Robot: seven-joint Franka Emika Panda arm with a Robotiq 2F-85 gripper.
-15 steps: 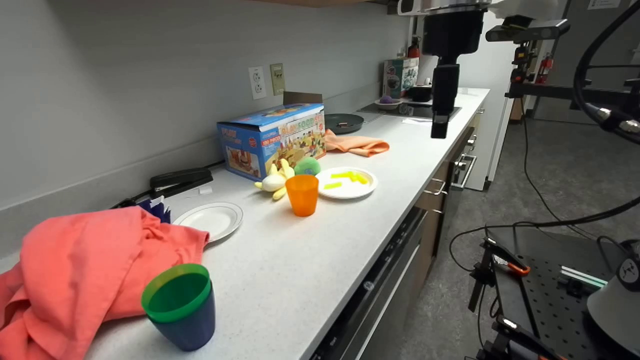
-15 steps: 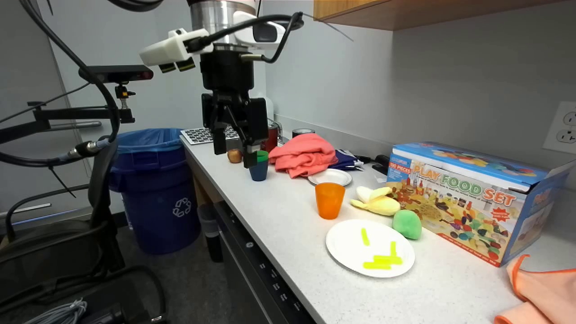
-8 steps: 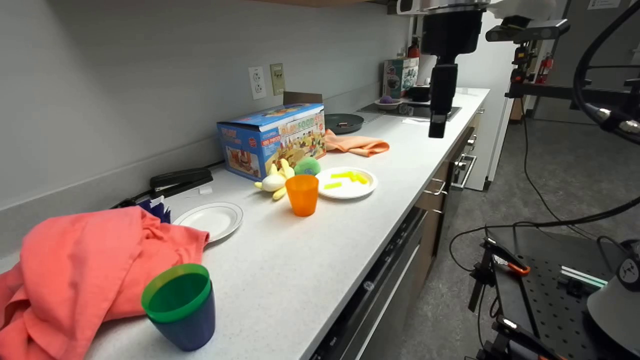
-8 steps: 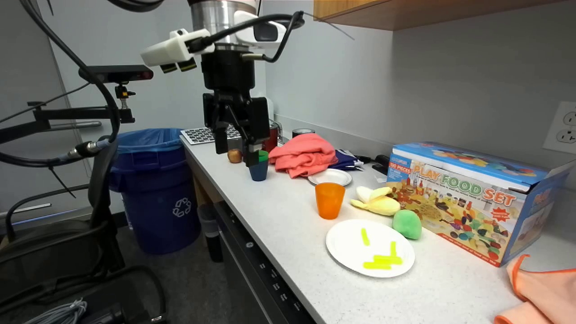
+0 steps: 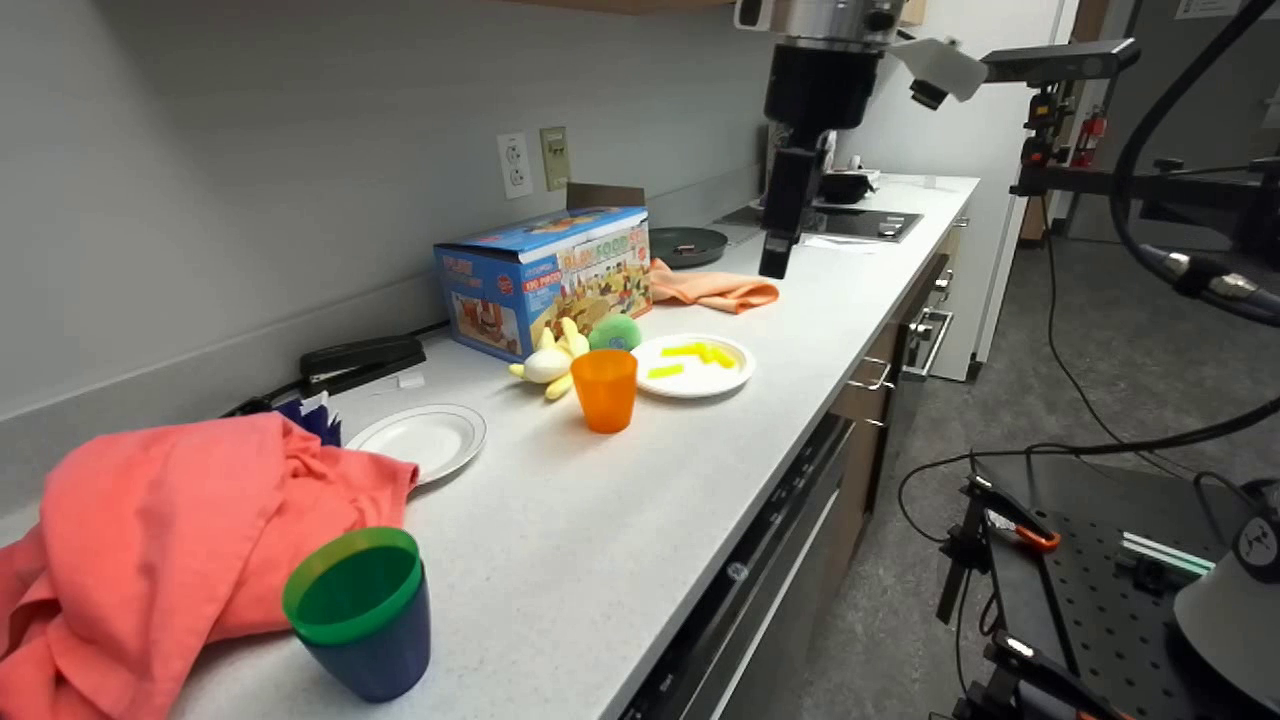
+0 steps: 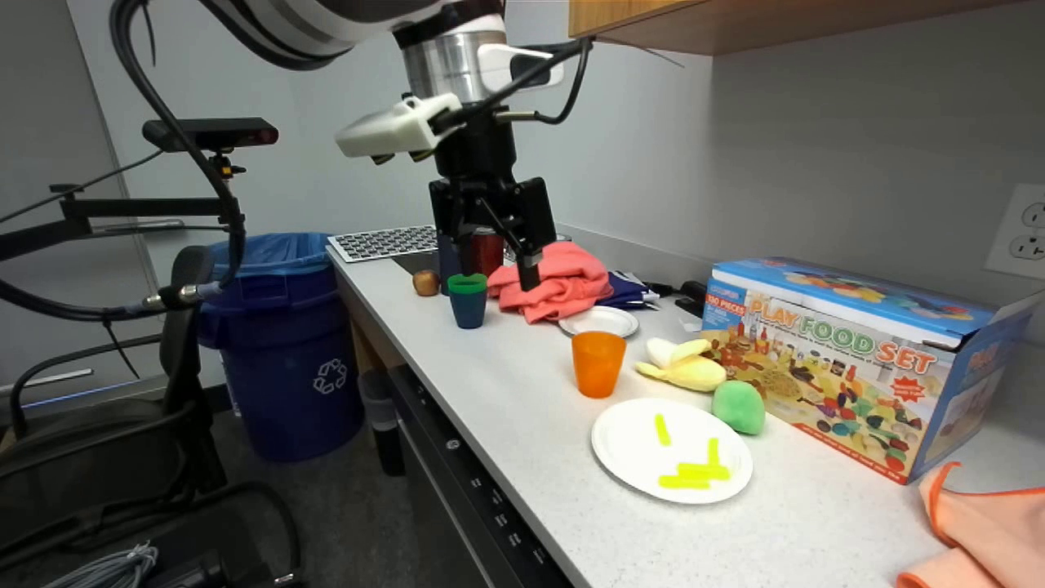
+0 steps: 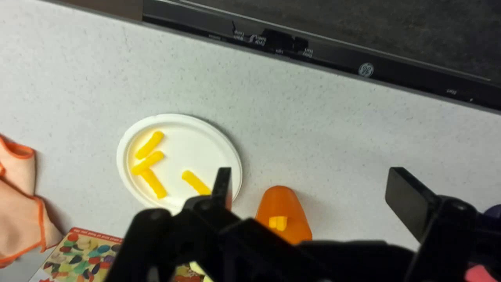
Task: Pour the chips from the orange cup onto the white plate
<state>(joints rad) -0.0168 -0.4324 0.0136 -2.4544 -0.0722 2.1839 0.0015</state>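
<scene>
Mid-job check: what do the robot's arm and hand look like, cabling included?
The arm is whitish, with a silvery metal wrist section. A white block is fixed beside it, with a black cable running from it. The hand is black, with two blocky, jointed fingers ending in flat dark pads. No lettering is legible on the hand.

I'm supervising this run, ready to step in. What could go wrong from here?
The open end effector could tip the orange cup on approach, spilling the chips inside. The yellow toy close beside the cup might get bumped during the grasp. Poured chips might hit the yellow pieces already on the white plate and bounce over its rim.
</scene>
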